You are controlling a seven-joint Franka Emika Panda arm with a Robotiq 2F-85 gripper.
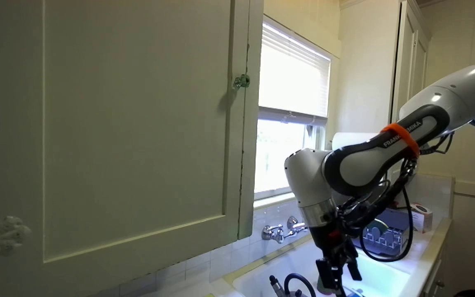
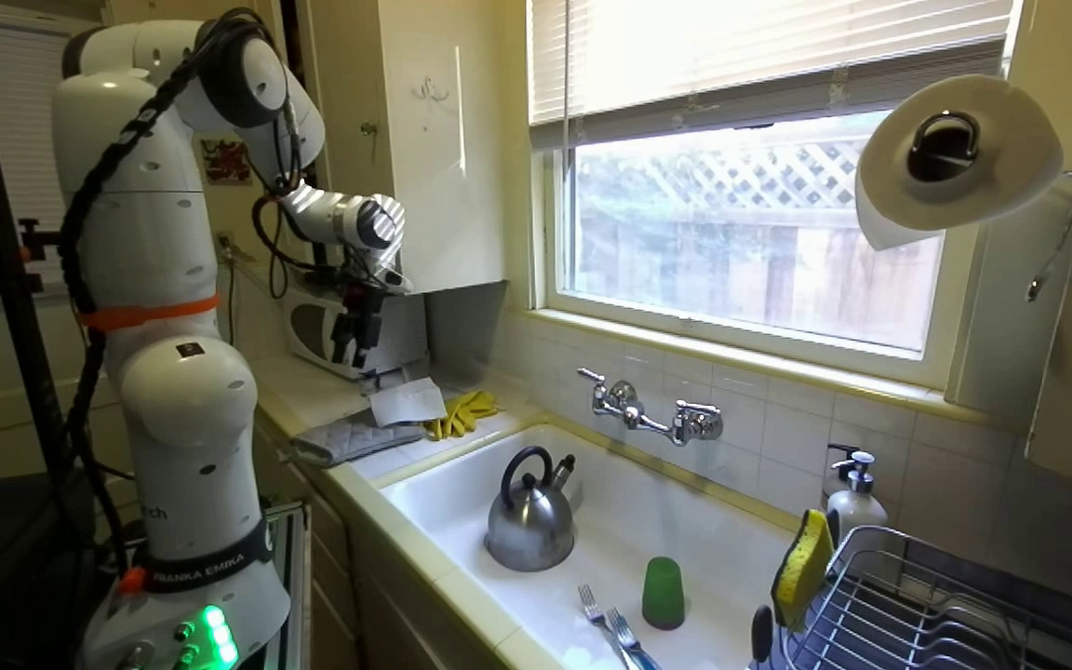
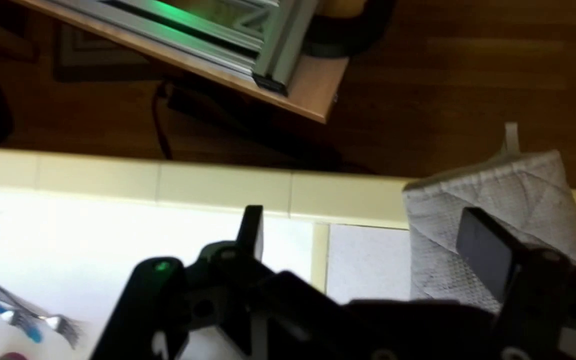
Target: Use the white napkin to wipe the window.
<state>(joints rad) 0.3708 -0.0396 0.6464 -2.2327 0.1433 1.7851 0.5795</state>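
Napkin [image 2: 408, 402], a white, flat, thin-looking sheet, lies on the pale tiled countertop [image 2: 313, 395] near the white sink [image 2: 629, 507]. Its front corner seems to overlap the grey quilted pad [image 2: 355, 440] at the countertop's front edge. I expect it light and limp, paper or cloth I can't tell, and awkward to catch while flat; I'd pinch a raised edge, leaving plenty hanging for wiping. Crumpled yellow gloves [image 2: 464, 415] lie against or just beside its sink-side edge. My black two-finger gripper [image 3: 363, 220] has its fingers spread wide, holding nothing, above the countertop and apart from the napkin. The cream-framed window [image 2: 741, 233] stands beyond the sink's back edge.
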